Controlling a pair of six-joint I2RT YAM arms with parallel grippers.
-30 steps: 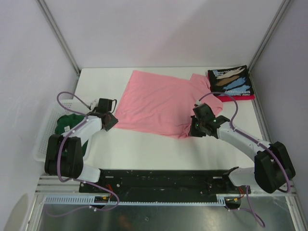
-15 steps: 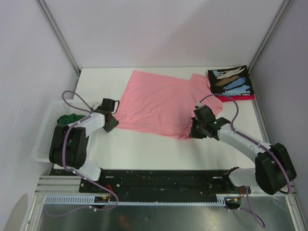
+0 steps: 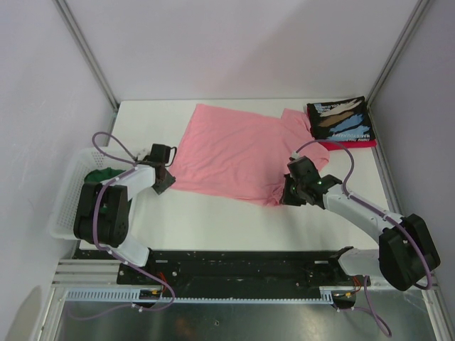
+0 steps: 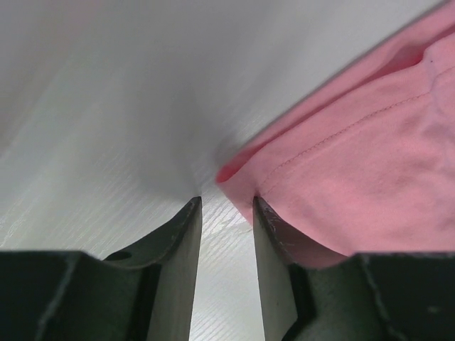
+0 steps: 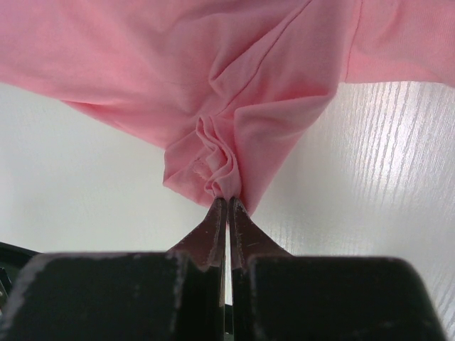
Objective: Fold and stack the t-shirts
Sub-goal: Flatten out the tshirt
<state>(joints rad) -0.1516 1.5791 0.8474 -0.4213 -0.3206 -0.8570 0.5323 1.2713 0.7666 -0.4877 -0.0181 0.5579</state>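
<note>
The light pink t-shirt (image 3: 238,150) lies spread flat across the middle of the table. My left gripper (image 3: 164,181) sits at its near left corner, jaws open, with the corner hem (image 4: 234,174) just ahead of the right finger and bare table between the fingers. My right gripper (image 3: 283,197) is shut on the bunched near right corner of the pink shirt (image 5: 220,167). A folded black t-shirt with blue, tan and white streaks (image 3: 341,121) rests on a folded red one (image 3: 350,145) at the back right. A dark green shirt (image 3: 99,175) lies in the basket.
A white slatted basket (image 3: 65,199) stands on the table at its left edge beside my left arm. Metal frame posts stand at the back corners. The black base rail runs along the near edge.
My left gripper has edged slightly toward the pink shirt's left corner. My right gripper has stayed clamped on the right corner with hardly any shift.
</note>
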